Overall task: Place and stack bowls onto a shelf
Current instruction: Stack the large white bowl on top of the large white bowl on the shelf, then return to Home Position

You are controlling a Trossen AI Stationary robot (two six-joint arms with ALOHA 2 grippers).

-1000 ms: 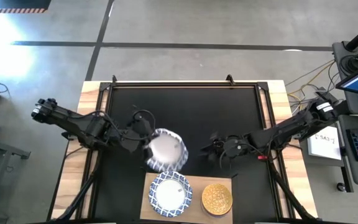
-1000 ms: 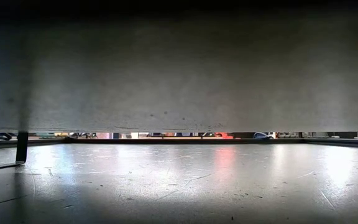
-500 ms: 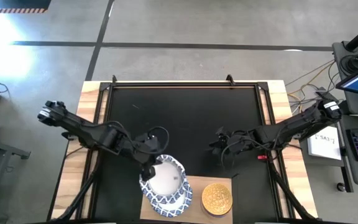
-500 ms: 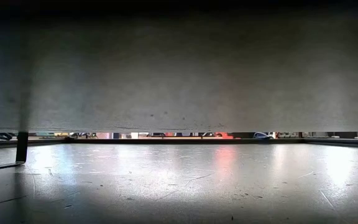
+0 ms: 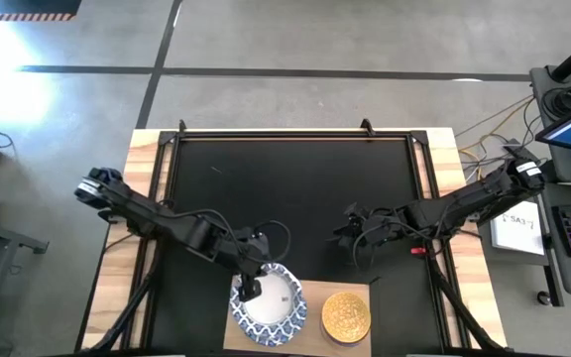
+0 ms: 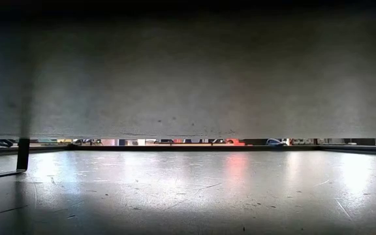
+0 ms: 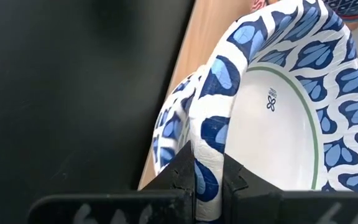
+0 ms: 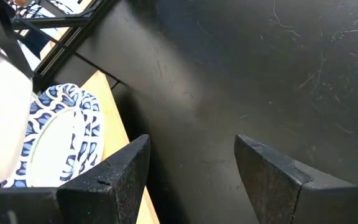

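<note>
Two patterned bowls (image 5: 269,303) are stacked at the shelf's (image 5: 360,297) left end, the top rim clamped by the left pincer (image 7: 207,184); the right pincer (image 8: 191,168) is held apart nearby.

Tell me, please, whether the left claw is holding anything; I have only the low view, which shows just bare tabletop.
Observer: Yes, the left claw is shut on the rim of a white-and-blue bowl.
Operator: Where is that bowl?
Observer: Over the left end of the shelf, above a matching bowl.
Operator: And the right claw?
Observer: The right claw is open over the mat, holding nothing.
</note>
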